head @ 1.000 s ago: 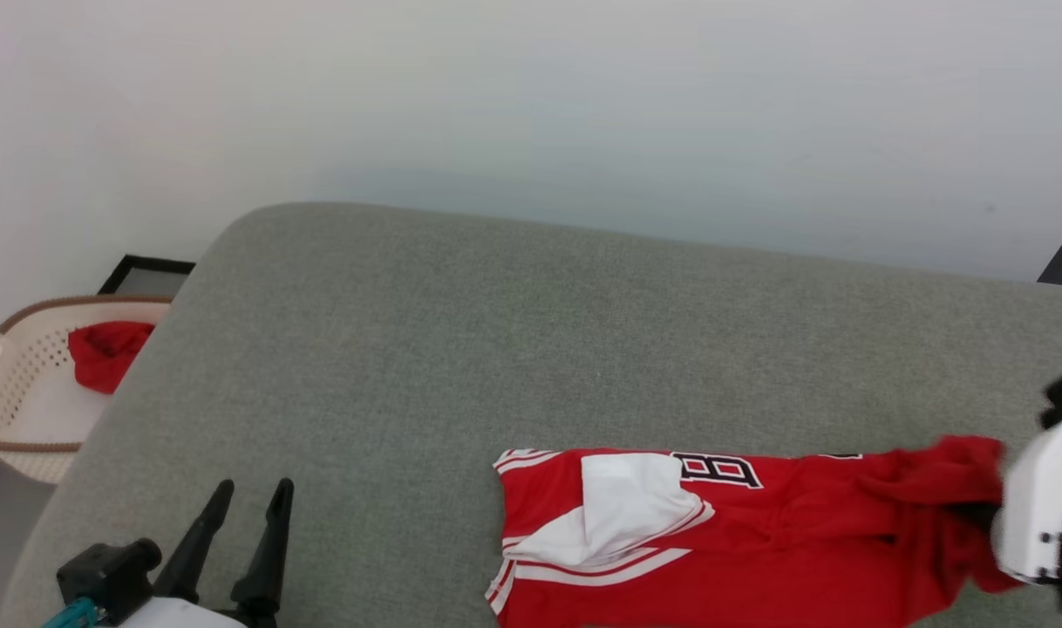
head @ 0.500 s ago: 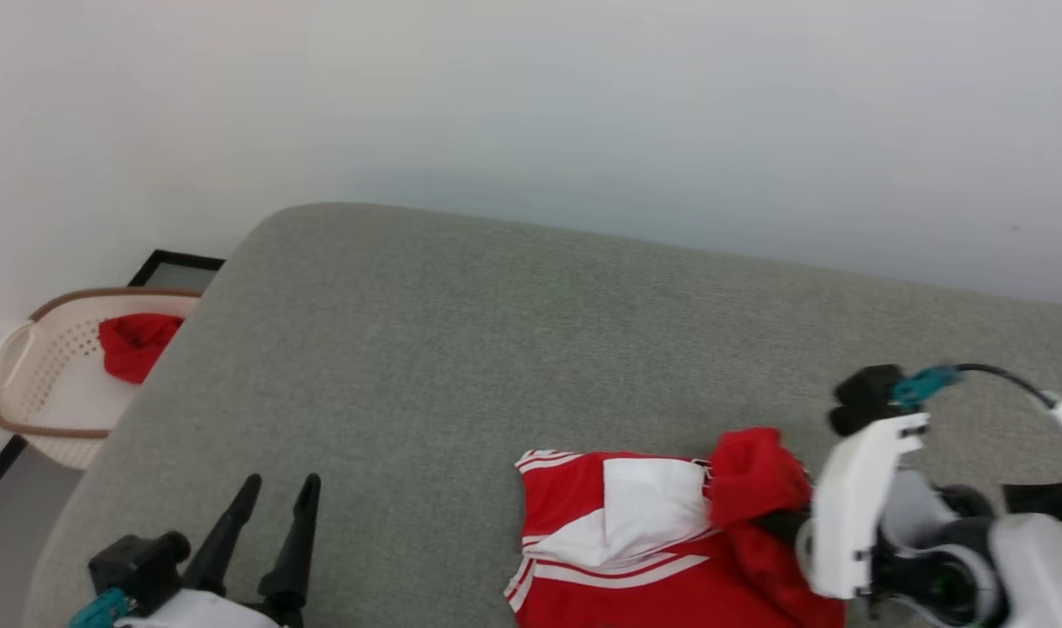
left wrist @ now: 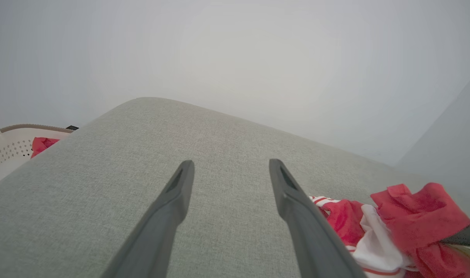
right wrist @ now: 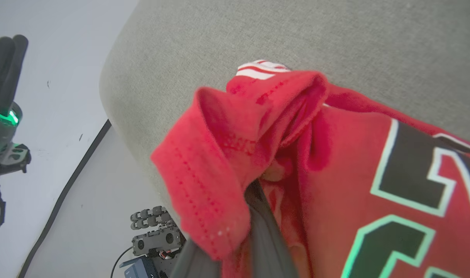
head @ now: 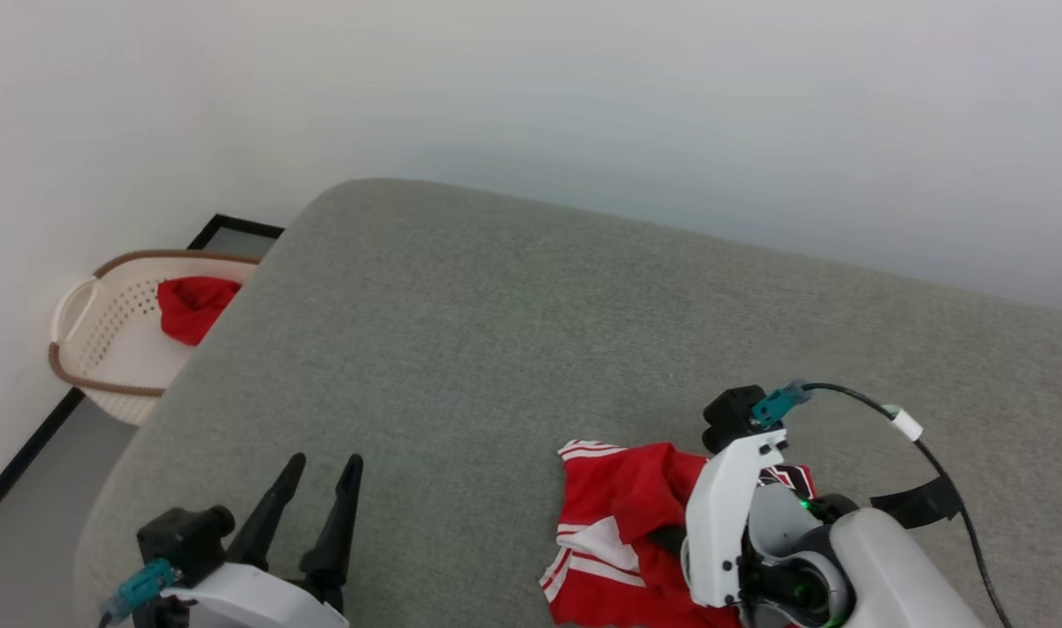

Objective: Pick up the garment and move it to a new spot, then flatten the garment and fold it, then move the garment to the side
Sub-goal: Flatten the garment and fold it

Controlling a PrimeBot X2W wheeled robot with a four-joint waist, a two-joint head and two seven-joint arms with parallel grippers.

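Observation:
The garment, red with white striped trim, lies bunched near the front edge of the grey cushion. My right gripper is shut on its red hem. In the right wrist view the hem is pinched and draped over the dark fingers, lifted and doubled over the rest of the shirt. A black, white-outlined number shows beside it. My left gripper stands open at the lower left over bare cushion, with nothing between its fingers. The garment lies to its right.
A cream perforated basket holding a red cloth stands on the floor left of the cushion. A pale wall rises behind. The cushion's left and far parts are bare. Some equipment sits on the floor below the cushion's edge.
My right gripper has carried the garment's right end leftward over the rest, so the spread shirt is now bunched. The head camera has shifted too. The left gripper keeps its pose.

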